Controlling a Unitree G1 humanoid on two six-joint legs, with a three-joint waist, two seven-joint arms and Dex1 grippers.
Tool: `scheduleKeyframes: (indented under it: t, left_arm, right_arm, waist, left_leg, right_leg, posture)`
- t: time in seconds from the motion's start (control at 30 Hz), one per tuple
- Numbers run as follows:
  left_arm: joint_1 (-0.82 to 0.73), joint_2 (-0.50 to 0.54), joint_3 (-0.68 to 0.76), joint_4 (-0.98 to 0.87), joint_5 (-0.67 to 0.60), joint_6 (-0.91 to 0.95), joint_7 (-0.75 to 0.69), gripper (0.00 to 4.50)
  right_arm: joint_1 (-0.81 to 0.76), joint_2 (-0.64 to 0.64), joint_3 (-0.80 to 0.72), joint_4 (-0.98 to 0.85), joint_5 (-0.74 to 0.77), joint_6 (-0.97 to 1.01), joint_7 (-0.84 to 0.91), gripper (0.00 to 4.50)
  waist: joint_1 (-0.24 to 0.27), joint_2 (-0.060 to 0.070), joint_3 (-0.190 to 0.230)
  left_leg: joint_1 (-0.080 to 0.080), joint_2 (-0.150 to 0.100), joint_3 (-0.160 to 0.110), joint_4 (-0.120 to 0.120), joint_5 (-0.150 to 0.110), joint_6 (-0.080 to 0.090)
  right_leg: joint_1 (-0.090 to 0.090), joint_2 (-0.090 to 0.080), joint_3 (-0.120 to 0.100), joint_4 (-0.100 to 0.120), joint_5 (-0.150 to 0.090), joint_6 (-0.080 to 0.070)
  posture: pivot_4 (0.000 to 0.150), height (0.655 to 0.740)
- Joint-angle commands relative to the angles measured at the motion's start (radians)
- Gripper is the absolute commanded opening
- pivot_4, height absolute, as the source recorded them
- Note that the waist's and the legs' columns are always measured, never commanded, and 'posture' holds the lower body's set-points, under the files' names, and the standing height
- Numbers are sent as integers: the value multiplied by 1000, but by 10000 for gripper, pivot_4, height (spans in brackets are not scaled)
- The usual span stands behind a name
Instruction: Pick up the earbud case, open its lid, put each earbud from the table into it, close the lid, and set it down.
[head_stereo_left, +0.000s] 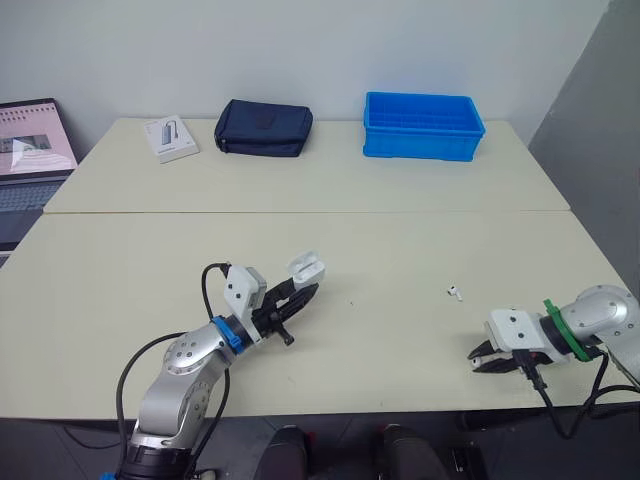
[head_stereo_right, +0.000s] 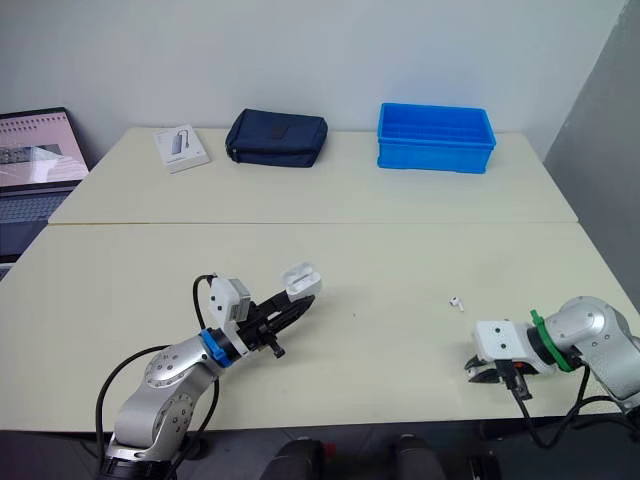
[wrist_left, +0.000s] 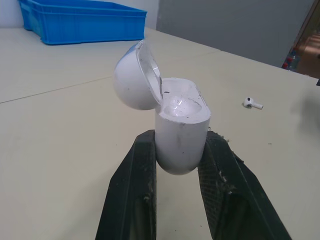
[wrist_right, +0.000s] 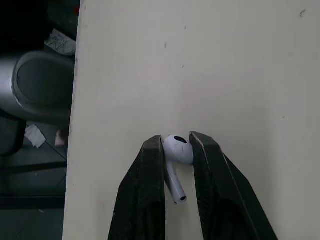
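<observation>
Left gripper (head_stereo_left: 303, 291), lower left of centre in your head views: its fingers (wrist_left: 132, 195) grip the base of the earbud case (wrist_left: 180, 137), whose lid (wrist_left: 131, 80) is hinged open. Right gripper (wrist_right: 176, 142), lower right, near the front edge of the tabletop (head_stereo_left: 400, 235): you have its fingers pinched on one earbud (wrist_right: 178, 151). The second earbud (head_stereo_left: 455, 293) lies on the tabletop right of centre, near the right gripper
</observation>
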Motion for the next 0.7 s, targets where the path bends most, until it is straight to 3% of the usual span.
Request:
scheduleKeyframes:
  t: [0.03, 0.1, 0.37, 0.57, 0.7]
  left_arm:
    - [3, 7, 6, -51, -11, -3, 5, 7831]
    - [4, 7, 10, -52, -8, -3, 9, 7831]
    - [12, 4, 6, -57, -8, -2, 17, 7831]
    - [11, 0, -4, -49, -6, -4, 15, 7831]
    - [17, -1, -8, -48, -6, -1, 14, 7831]
  right_arm:
    - [-20, 0, 12, 28, -40, -6, 7, 4043]
    - [-19, 1, 17, 46, -46, -14, 12, 4043]
    - [-29, 11, -4, 92, -58, -74, -19, 31047]
    - [-28, -25, -99, -32, 23, -9, -17, 31171]
    - [35, -100, -163, -260, 13, 264, -82, 31171]
  waist:
    - [0, 0, 0]
    - [0, 0, 0]
    - [1, -1, 0]
    - [2, 0, 0]
    - [4, 0, 0]
  left_leg:
    - [0, 0, 0, 0, 0, 0]
    - [0, 0, 0, 0, 0, 0]
    - [0, -1, 0, 1, 0, 0]
    - [0, -1, 1, 0, 0, 0]
    - [-1, -1, 0, 0, 0, 0]
  right_leg:
    - [0, 0, 0, 0, 0, 0]
    - [0, 0, 0, 0, 0, 0]
    - [1, -1, 0, 0, 0, 0]
    - [0, -2, 1, -1, 0, 1]
    - [0, -2, 0, 0, 0, 1]
  posture:
    - [1500, 7400]
    - [1500, 7400]
    - [1500, 7400]
    - [1500, 7400]
    - [1500, 7400]
